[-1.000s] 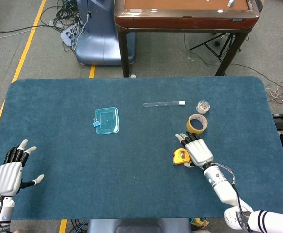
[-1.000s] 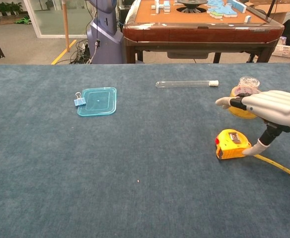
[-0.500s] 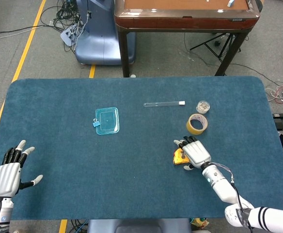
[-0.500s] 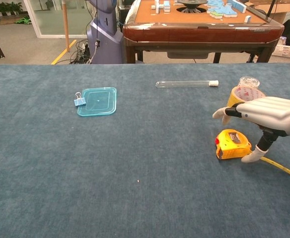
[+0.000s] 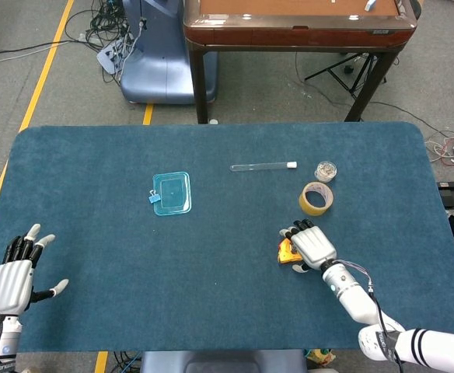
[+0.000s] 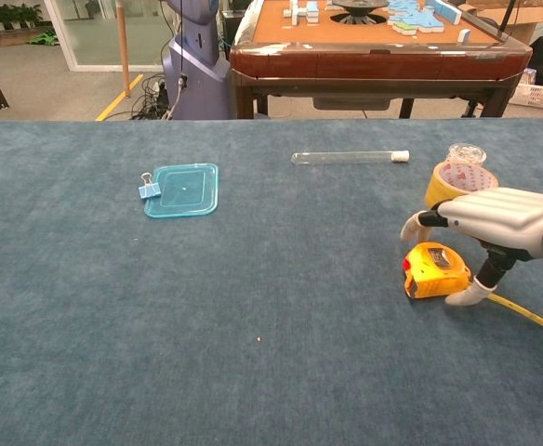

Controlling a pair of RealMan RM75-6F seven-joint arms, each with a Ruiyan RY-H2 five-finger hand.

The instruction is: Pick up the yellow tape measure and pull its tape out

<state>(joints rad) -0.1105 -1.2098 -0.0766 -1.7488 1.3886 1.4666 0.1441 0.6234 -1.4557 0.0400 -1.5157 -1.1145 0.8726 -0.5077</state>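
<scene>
yellow tape measures: one (image 6: 436, 270)
robot hands: two, the left hand (image 5: 11, 283) and the right hand (image 5: 312, 245) (each counted once across both views)
tape rolls: one, tan (image 5: 316, 198)
clear test tubes with a white cap: one (image 5: 263, 166)
small clear round containers: one (image 5: 326, 171) (contents too small to tell)
teal square lids: one (image 5: 171, 192)
blue binder clips: one (image 6: 149, 187)
benches with a blue cloth top: one (image 5: 95, 171)
brown wooden tables behind the bench: one (image 5: 289, 31)
blue machine bases on the floor: one (image 5: 153, 66)
</scene>
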